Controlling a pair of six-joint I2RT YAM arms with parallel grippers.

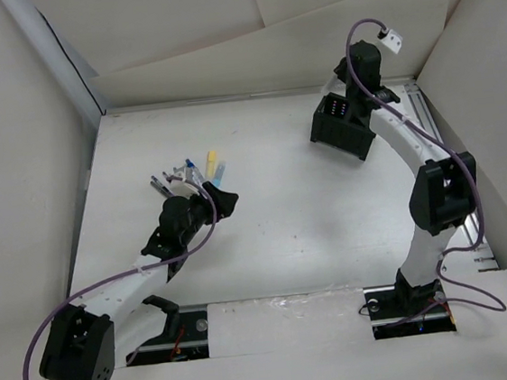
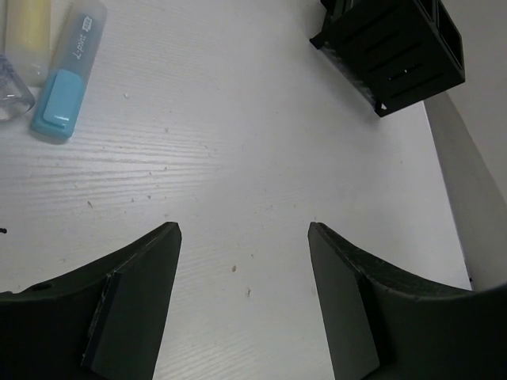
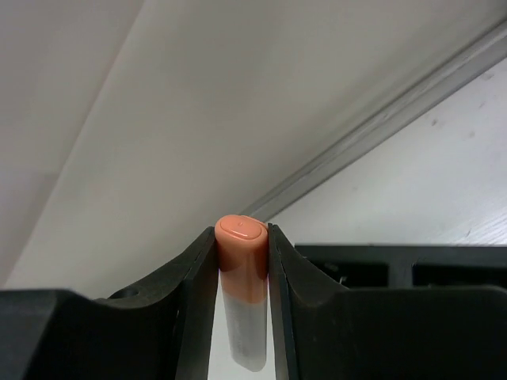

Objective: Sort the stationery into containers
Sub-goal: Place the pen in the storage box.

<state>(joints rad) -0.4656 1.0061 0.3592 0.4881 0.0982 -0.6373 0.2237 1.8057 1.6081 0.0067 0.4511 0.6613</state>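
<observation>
My outstretched right pincer clamps an orange-capped marker just above the black box; my left pincer hangs open beside the pens.

There is one black box on the counter. The markers with a coloured cap are three: one orange marker, one blue marker and one yellow marker. Next to the last two lie thinner pens, about three; their exact number is not clear.
</observation>
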